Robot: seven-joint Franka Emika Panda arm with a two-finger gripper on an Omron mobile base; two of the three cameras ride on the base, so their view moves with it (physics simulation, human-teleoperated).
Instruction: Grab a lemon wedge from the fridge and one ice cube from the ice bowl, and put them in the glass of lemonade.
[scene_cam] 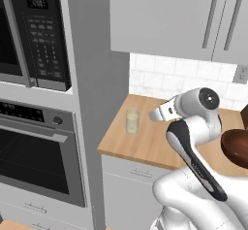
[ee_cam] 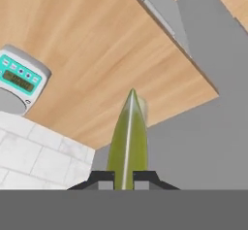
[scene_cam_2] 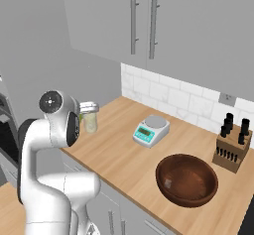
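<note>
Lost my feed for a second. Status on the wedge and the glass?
Gripper shut on lemon wedge. Glass of lemonade upright at counter corner, by the wedge tip in hand view. Nothing blocking.

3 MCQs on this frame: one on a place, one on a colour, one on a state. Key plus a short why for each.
1. Where does the glass of lemonade stand?
A. on the wooden counter by the tall grey panel
B. inside the brown bowl
C. on the kitchen scale

2. What colour is the scale's display panel?
A. red
B. teal
C. black

3. What is the gripper doing?
A. open, nothing in it
B. shut on the lemon wedge
C. shut on the knife block

Key: 1 A, the glass sits near the counter's left end. 2 B, teal front in right base and hand views. 3 B, the hand view shows the yellow-green wedge between the fingertips.
</note>
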